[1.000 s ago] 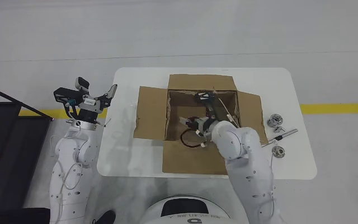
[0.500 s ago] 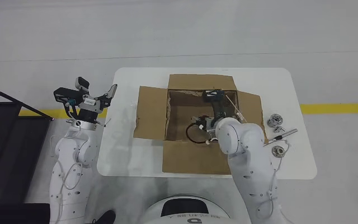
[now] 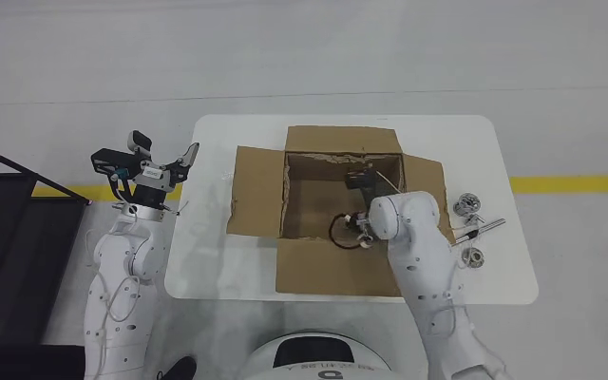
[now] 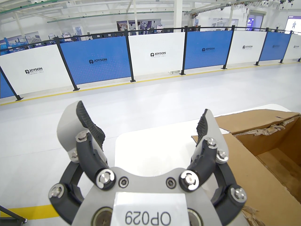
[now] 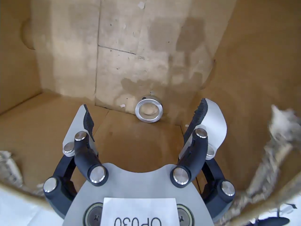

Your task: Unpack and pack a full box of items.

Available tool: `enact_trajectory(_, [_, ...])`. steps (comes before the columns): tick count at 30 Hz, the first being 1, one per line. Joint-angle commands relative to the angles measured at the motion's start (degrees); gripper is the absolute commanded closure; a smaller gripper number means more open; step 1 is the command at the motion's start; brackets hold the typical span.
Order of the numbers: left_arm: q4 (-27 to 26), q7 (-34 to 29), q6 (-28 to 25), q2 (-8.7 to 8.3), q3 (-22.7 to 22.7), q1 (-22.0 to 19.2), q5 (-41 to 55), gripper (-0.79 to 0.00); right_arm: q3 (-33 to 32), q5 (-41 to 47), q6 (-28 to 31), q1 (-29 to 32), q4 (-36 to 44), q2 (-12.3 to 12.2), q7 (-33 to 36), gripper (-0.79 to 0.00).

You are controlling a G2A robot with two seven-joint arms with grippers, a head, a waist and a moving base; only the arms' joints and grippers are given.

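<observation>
Right gripper (image 5: 144, 116) is deep in the cardboard box (image 3: 309, 204), jaws spread, walls close on both sides. A metal ring (image 5: 148, 111) sits on the box floor against the wall, with bare cardboard between it and the fingertips. Top view: the white table (image 3: 204, 237) strip left of the left flap (image 3: 255, 190) is passable. Small metal parts (image 3: 465, 204) crowd the right strip.
</observation>
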State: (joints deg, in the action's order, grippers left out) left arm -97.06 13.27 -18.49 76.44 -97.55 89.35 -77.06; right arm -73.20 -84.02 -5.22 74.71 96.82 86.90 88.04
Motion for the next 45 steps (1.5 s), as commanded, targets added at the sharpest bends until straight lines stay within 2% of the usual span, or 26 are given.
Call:
enact_trajectory(1, [0.00, 0.00, 0.00, 0.00, 0.00, 0.00, 0.00, -0.785, 0.77, -2.46, 1.83, -0.60, -2.36, -0.30, -0.04, -0.613])
enact_trajectory(4, [0.00, 0.00, 0.00, 0.00, 0.00, 0.00, 0.00, -0.785, 1.19, -4.11, 1.03, -0.71, -3.48, -0.48, -0.04, -0.508])
enact_trajectory(6, [0.00, 0.00, 0.00, 0.00, 0.00, 0.00, 0.00, -0.785, 1.36, -4.07, 1.03, -0.73, -3.80, -0.55, -0.04, -0.499])
enact_trajectory(8, [0.00, 0.00, 0.00, 0.00, 0.00, 0.00, 0.00, -0.785, 1.63, -3.44, 1.71, -0.25, -2.86, -0.64, -0.04, -0.542])
enact_trajectory(9, [0.00, 0.00, 0.00, 0.00, 0.00, 0.00, 0.00, -0.785, 1.61, -1.86, 2.34, 0.33, -1.29, -0.68, -0.04, -0.622])
enact_trajectory(10, [0.00, 0.00, 0.00, 0.00, 0.00, 0.00, 0.00, -0.785, 1.40, -0.35, 3.19, 1.14, 0.28, -0.80, -0.04, -0.653])
enact_trajectory(12, [0.00, 0.00, 0.00, 0.00, 0.00, 0.00, 0.00, -0.785, 0.36, 1.64, 4.70, 3.07, 3.47, -1.25, -0.04, -0.785])
enact_trajectory(17, [0.00, 0.00, 0.00, 0.00, 0.00, 0.00, 0.00, -0.785, -1.02, 0.23, 5.66, 6.51, 6.45, -2.43, -0.04, -0.785])
enact_trajectory(22, [0.00, 0.00, 0.00, 0.00, 0.00, 0.00, 0.00, -0.785, -1.21, -0.81, 2.88, 5.48, 4.21, -2.88, -0.04, -0.754])
enact_trajectory(23, [0.00, 0.00, 0.00, 0.00, 0.00, 0.00, 0.00, -0.785, -0.90, -1.21, 2.70, 5.14, 3.64, -2.95, -0.04, -0.739])
enact_trajectory(24, [0.00, 0.00, 0.00, 0.00, 0.00, 0.00, 0.00, -0.785, -0.46, -2.04, 2.47, 4.78, 2.94, -3.01, -0.04, -0.665])
enact_trajectory(25, [0.00, 0.00, 0.00, 0.00, 0.00, 0.00, 0.00, -0.785, 0.02, -2.50, 2.26, 4.38, 2.33, -3.03, -0.04, -0.628])
enact_trajectory(27, [0.00, 0.00, 0.00, 0.00, 0.00, 0.00, 0.00, -0.785, 0.87, -3.54, 2.02, 3.25, 0.45, -3.07, -0.04, -0.597])
enact_trajectory(29, [0.00, 0.00, 0.00, 0.00, 0.00, 0.00, 0.00, -0.785, 1.70, -4.36, 1.26, 1.82, -1.17, -3.00, -0.04, -0.610])
enact_trajectory(30, [0.00, 0.00, 0.00, 0.00, 0.00, 0.00, 0.00, -0.785, 2.11, -4.56, 0.97, 1.26, -1.41, -2.96, -0.04, -0.650])
enact_trajectory(31, [0.00, 0.00, 0.00, 0.00, 0.00, 0.00, 0.00, -0.785, 2.52, -4.09, 0.65, 0.97, -0.56, -2.88, -0.04, -0.739])
enact_trajectory(32, [0.00, 0.00, 0.00, 0.00, 0.00, 0.00, 0.00, -0.785, 2.73, -3.31, 0.22, 0.99, 1.03, -2.83, -0.04, -0.785])
enact_trajectory(35, [0.00, 0.00, 0.00, 0.00, 0.00, 0.00, 0.00, -0.785, 2.81, -1.58, -0.07, 2.34, 6.73, -2.93, -0.04, -0.785])
enact_trajectory(41, [0.00, 0.00, 0.00, 0.00, 0.00, 0.00, 0.00, -0.785, 2.81, -1.58, -0.07, 2.34, 6.73, -2.93, -0.04, -0.785])
enact_trajectory(45, [0.00, 0.00, 0.00, 0.00, 0.00, 0.00, 0.00, -0.785, 3.49, -2.15, 3.61, 2.14, 4.95, -3.16, -0.18, -0.785])
